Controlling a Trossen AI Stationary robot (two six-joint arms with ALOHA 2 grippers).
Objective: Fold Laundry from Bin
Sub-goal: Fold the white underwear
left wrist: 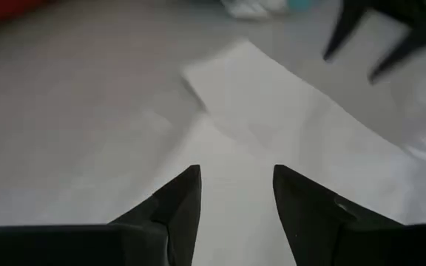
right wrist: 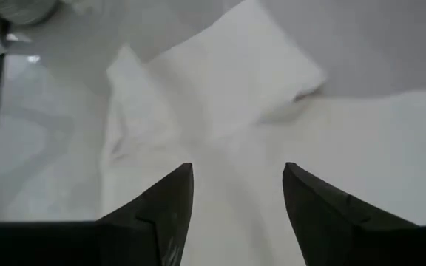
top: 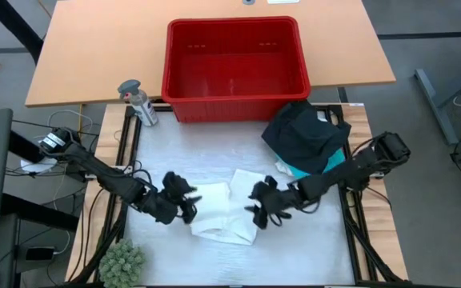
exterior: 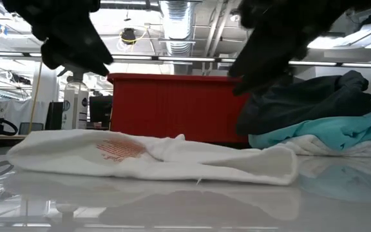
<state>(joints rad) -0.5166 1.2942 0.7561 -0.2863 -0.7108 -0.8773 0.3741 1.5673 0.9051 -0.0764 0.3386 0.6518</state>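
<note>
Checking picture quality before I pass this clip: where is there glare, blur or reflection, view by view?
Low view: the glossy table mirrors the white garment, and both arms are dark silhouettes against bright ceiling lights. Left wrist view: the left gripper is sharp, the white cloth beyond it soft, the right gripper blurred. Right wrist view: the garment's folds wash out. High view: evenly lit, the red bin clear.

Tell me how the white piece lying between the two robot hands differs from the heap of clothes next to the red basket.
The white garment lies low and nearly flat on the table, partly folded; the heap of clothes is bunched up and stands much higher. The white garment is one pale piece with a small reddish mark; the heap mixes black and turquoise cloth. The white garment sits between the arms; the heap sits off to the right, by the red basket. Both are soft laundry out of the basket.
</note>
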